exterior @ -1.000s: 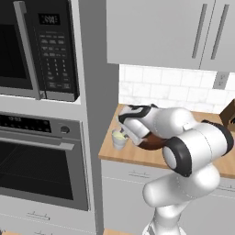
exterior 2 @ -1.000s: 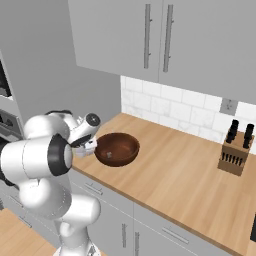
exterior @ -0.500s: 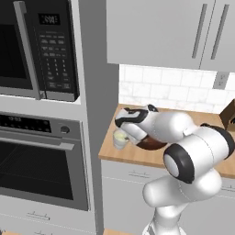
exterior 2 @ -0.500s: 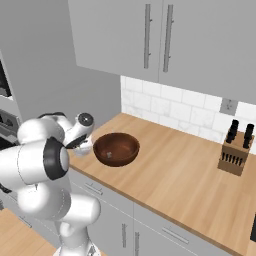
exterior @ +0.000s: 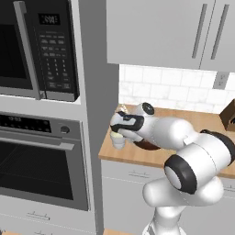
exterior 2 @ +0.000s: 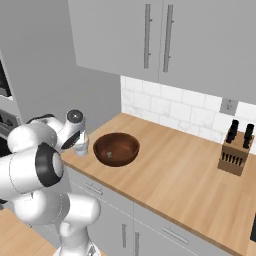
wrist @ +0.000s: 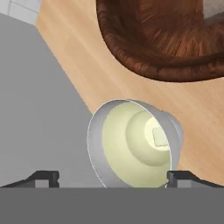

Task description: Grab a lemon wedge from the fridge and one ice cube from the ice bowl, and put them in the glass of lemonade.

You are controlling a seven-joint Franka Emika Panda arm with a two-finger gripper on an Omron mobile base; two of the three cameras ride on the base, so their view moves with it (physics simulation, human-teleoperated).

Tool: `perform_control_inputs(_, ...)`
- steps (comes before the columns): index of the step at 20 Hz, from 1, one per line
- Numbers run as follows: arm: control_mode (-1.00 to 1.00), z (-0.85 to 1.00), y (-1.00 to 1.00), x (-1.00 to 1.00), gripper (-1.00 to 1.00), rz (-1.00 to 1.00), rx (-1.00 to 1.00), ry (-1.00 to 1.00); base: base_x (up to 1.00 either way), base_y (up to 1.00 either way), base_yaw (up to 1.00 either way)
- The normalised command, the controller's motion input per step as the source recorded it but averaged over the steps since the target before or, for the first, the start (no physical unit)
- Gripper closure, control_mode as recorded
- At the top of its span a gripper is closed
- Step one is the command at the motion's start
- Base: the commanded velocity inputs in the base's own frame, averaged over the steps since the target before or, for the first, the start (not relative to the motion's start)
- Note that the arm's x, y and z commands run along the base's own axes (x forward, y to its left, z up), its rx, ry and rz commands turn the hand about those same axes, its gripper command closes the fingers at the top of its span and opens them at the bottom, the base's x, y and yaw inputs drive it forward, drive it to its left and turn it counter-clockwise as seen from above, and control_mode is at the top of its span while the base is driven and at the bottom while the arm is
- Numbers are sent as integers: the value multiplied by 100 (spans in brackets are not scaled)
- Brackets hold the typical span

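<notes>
Left base view: the hand point(exterior: 120, 130) hangs directly above the glass of lemonade point(exterior: 118, 140), which stands on the worktop point(exterior: 137, 156) at its corner beside the oven column point(exterior: 41, 151); the ice bowl point(exterior: 148, 145) lies just to the right of the glass, largely hidden by the arm.
Right base view: the glass of lemonade point(exterior 2: 81, 147) sits just left of the ice bowl point(exterior 2: 116, 149), near but apart from it, with the wrist over the glass; the knife block point(exterior 2: 234, 153) stands well apart from the glass, along the tiled wall.
Hand view: the two fingertips point(wrist: 183, 176) stand spread to either side of the glass of lemonade point(wrist: 133, 144), released and carrying nothing; a small pale cube point(wrist: 159, 137) lies in the yellow liquid, and the ice bowl point(wrist: 162, 39) curves just beyond the glass.
Step in hand: by the look of it, the drop into the glass, with the hand let go right over its mouth.
Next move: likely a straight lift clear of the glass, without knocking its rim.
Unclear: whether a lemon wedge is in the glass cannot be told.
</notes>
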Motion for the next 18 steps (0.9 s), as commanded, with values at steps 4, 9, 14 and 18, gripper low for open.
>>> perform_control_inputs(4, -100, 51, 3, 0, -100, -13, 0, 0, 0, 0, 0)
perform_control_inputs(9, -100, 92, -33, -41, -100, -12, 4, 0, 0, 0, 0)
perform_control_inputs(14, -100, 45, -60, -86, -100, -11, 5, 0, 0, 0, 0)
perform_control_inputs(18, -100, 23, -57, -100, -100, -9, 3, 4, 0, 0, 0)
